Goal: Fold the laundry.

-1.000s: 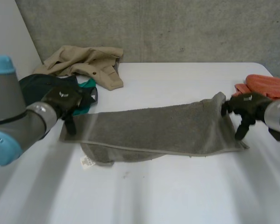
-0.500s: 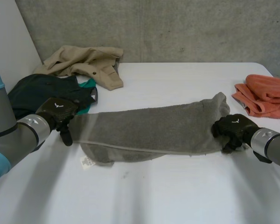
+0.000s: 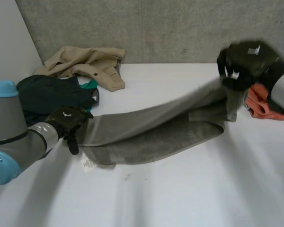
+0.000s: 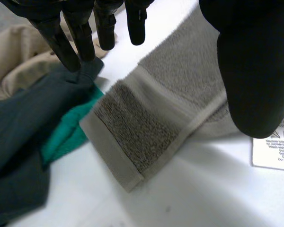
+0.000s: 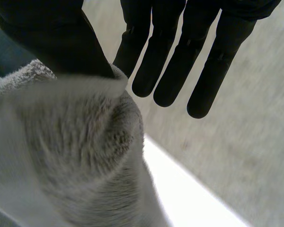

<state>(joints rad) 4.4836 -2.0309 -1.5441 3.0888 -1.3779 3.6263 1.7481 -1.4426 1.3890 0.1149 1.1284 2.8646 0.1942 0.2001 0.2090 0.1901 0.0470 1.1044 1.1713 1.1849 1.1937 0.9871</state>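
Aloft, the right hand (image 3: pixel 246 59) pinches one end of the grey towel (image 3: pixel 151 130), thumb pressed onto it, and half hides an orange cloth (image 3: pixel 256 105). The towel's other end lies on the desk (image 3: pixel 189 189) beneath the left hand (image 3: pixel 66 122), whose straight fingers (image 4: pixel 71 45) grasp nothing.

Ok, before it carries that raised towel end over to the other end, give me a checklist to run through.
1. Right hand gripping the grey towel: ok, its thumb pinches one end, held up off the table.
2. Left hand anchoring the other end: cannot tell, its fingers are straight and no pinch is visible.
3. Towel lying flat: not ok, the lower layer is bunched and the care label pokes out at the near edge.
4. Landing spot free: not ok, the dark garment lies right beside that end.
5. Orange cloth clear of the hanging end: cannot tell.
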